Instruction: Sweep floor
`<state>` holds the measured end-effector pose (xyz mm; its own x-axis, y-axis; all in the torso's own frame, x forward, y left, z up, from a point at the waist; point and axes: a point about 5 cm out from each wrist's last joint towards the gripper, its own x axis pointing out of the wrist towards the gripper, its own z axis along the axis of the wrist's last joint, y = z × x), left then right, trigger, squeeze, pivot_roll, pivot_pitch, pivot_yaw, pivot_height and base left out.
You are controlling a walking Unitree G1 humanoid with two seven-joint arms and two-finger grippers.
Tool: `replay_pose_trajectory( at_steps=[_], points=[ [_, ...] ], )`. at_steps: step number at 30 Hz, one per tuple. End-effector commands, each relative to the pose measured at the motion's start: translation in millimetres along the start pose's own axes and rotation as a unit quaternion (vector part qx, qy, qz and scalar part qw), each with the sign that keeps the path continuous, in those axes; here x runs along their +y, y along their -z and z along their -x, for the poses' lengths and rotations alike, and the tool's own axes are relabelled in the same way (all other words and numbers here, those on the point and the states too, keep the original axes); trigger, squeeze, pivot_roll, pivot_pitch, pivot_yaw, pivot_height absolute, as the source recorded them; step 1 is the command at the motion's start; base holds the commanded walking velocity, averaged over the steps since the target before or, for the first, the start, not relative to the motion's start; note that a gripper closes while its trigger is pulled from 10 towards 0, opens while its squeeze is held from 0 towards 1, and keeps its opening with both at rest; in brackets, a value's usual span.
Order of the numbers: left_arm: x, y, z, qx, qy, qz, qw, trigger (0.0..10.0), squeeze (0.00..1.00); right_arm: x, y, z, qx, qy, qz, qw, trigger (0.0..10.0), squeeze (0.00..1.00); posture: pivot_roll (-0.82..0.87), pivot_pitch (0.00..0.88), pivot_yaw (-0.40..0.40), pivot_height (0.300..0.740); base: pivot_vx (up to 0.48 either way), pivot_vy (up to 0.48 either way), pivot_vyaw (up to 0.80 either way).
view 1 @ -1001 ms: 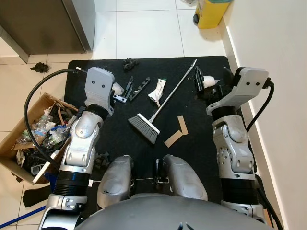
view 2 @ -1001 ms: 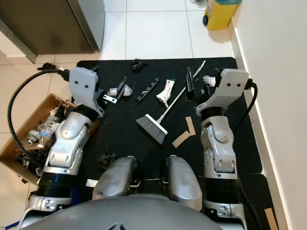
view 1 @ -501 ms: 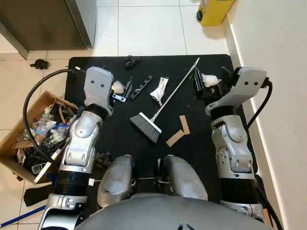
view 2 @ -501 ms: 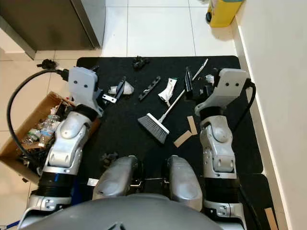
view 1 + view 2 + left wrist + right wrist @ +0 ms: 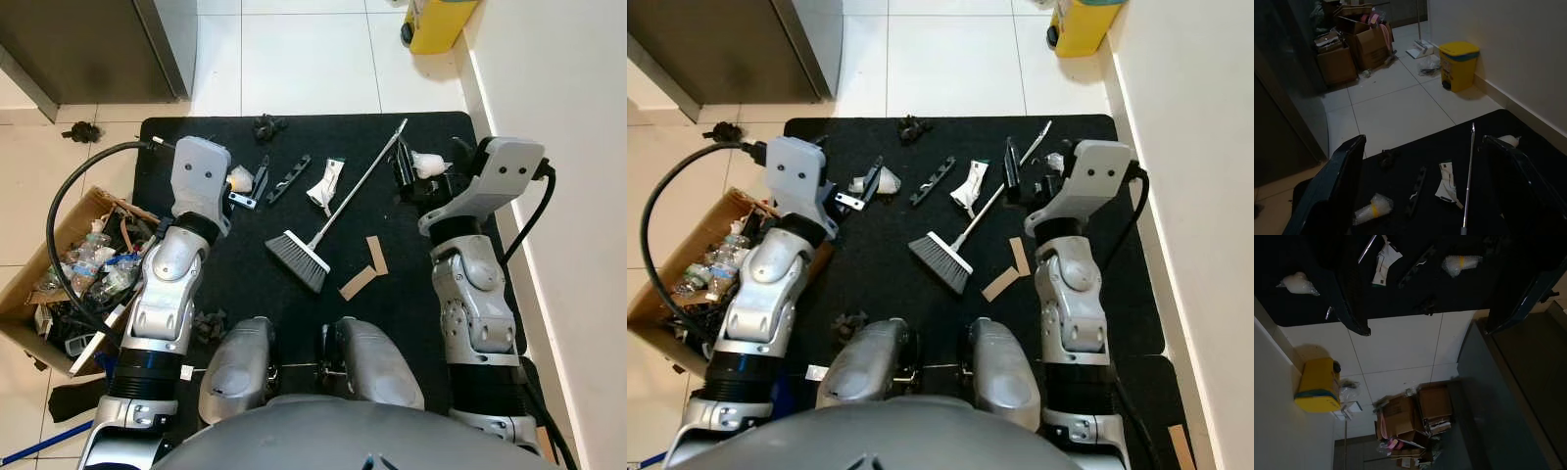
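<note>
I stand over a black rectangular floor mat (image 5: 225,269) laid on pale glossy floor tiles (image 5: 294,59), with a white wall (image 5: 558,127) along my right, a dark grey cabinet (image 5: 88,44) ahead on my left and a yellow plastic bin (image 5: 436,22) in the far corner by the wall. A brown cardboard box full of bottles and rubbish (image 5: 69,284) sits off the mat beside my left arm. The small grey-bristled hand broom with a thin metal handle (image 5: 323,230) lies flat near the middle of the mat, bristles toward me, handle angled away to the right. Compared with half a second ago, nothing on the mat has moved and both arms hold the same raised pose. I count one broom, two tan cardboard strips (image 5: 362,269) just beside its head, one crumpled white packet (image 5: 323,184), one black slotted strip (image 5: 285,179) and two clear wadded plastic bags (image 5: 240,177). My left end effector (image 5: 1420,196) hovers above the mat with its fingers spread wide, gripping nothing; my right end effector (image 5: 1425,298) is likewise spread apart and empty.
</note>
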<state>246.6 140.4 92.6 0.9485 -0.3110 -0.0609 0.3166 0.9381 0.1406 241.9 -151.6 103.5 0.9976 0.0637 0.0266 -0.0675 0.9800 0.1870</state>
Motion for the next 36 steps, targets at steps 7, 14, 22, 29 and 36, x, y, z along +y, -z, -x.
replay_pose_trajectory(
  at_steps=[7,14,22,29,36],
  points=[
    [-1.4,1.7,-1.3,0.008,0.0,0.004,1.0,10.0,0.0,-2.1,3.8,-0.3,0.005,0.006,-0.004,1.0,10.0,0.0,0.06,0.0,-0.021,0.74,0.0,0.0,0.0],
    [-2.4,0.9,-1.7,0.006,0.007,-0.003,1.0,10.0,0.0,-2.0,3.9,-0.3,0.005,0.005,-0.004,1.0,10.0,0.0,0.06,0.0,-0.021,0.74,0.0,-0.343,0.0],
    [-3.4,0.8,-2.3,0.005,0.009,0.0,1.0,10.0,0.0,-2.4,4.0,-0.2,0.006,0.006,-0.004,1.0,10.0,0.0,0.05,0.0,-0.022,0.74,0.0,-0.48,0.0],
    [-3.5,1.5,-2.3,0.006,0.008,0.001,1.0,10.0,0.0,-2.5,4.1,0.2,0.007,0.005,-0.003,1.0,10.0,0.0,0.05,0.0,-0.024,0.74,0.0,-0.48,0.0],
    [-3.7,2.1,-2.1,0.007,0.009,0.002,1.0,10.0,0.0,-2.4,4.2,0.6,0.007,0.005,-0.003,1.0,10.0,0.0,0.05,0.0,-0.023,0.74,0.0,-0.479,0.0]
  ],
)
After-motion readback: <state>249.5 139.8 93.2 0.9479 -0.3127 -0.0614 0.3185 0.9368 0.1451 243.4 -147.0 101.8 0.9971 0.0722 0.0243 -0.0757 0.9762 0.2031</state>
